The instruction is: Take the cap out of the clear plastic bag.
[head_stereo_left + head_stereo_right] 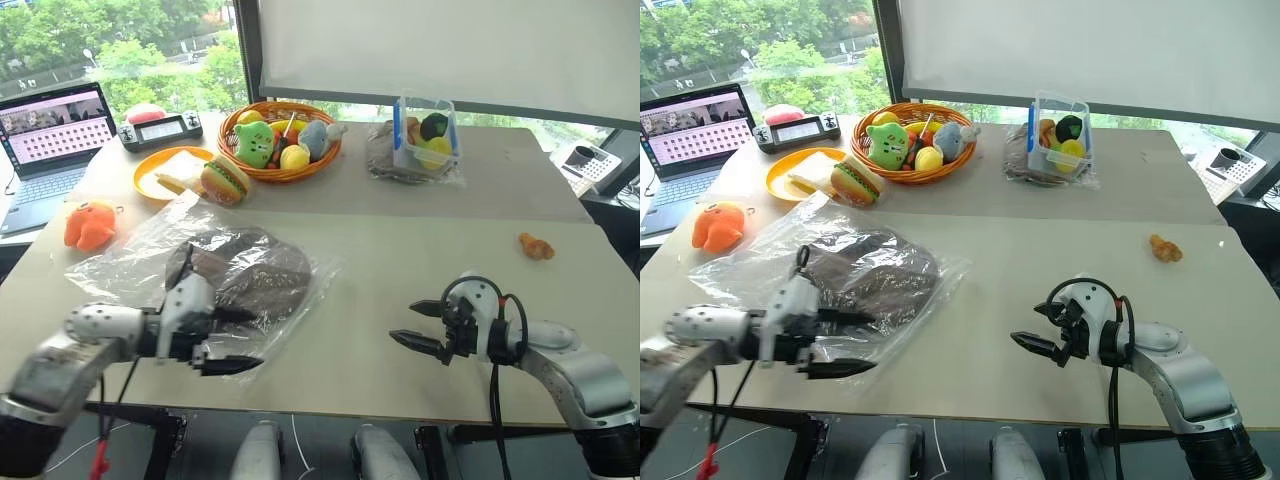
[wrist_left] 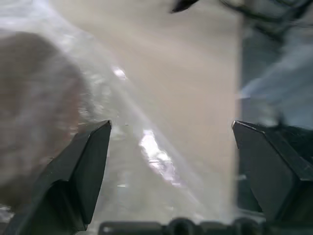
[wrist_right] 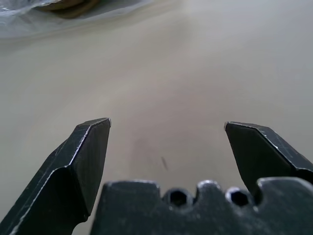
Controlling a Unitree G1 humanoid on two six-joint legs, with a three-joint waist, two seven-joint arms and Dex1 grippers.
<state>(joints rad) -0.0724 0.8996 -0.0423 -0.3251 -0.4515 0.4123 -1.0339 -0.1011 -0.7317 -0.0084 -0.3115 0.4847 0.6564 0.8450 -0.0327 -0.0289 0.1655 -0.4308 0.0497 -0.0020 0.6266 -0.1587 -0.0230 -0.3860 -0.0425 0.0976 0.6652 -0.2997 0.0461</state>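
Cap (image 1: 262, 278): brown. Bag (image 1: 130, 262): clear, glossy. Counter (image 1: 400, 270): beige. Plush toy (image 1: 90, 225): orange. Basket (image 1: 282, 172): orange-brown.

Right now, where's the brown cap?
The cap lies inside the clear plastic bag on the table's near left part, just ahead of the open left gripper, with the toy burger behind it.

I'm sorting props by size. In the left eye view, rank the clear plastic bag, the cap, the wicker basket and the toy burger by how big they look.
1. clear plastic bag
2. cap, though it lies nearer the camera than the basket
3. wicker basket
4. toy burger
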